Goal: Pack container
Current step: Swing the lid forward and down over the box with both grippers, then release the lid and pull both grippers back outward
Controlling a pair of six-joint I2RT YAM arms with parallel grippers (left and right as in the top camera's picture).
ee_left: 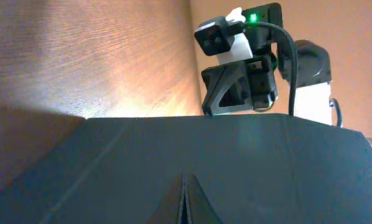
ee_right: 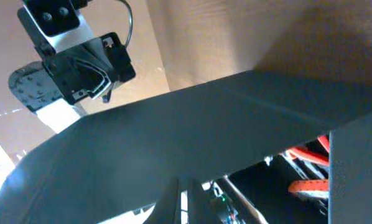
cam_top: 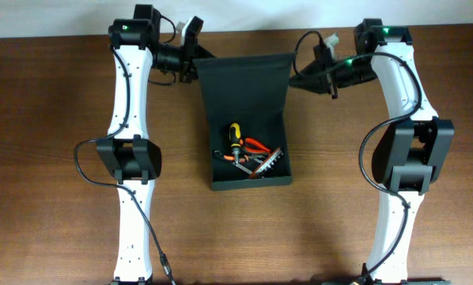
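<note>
Brown wood tabletop (cam_top: 54, 119) lies under me, with a pale strip (cam_top: 252, 12) past its far edge. The dark container (cam_top: 251, 181) sits in the middle, lid (cam_top: 244, 79) up, tools (cam_top: 248, 154) inside. My left gripper (cam_top: 194, 67) and right gripper (cam_top: 296, 79) are each shut at the lid's far corners.

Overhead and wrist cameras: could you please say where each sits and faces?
Overhead: above the table, looking down on the container, tools inside, both arms.
Left wrist: at the left edge of the flap lid, facing across it to the right gripper; own shut fingers below.
Right wrist: opposite edge, facing the left gripper; own fingers below.
Shared: both wrist views show the flap lid.
</note>
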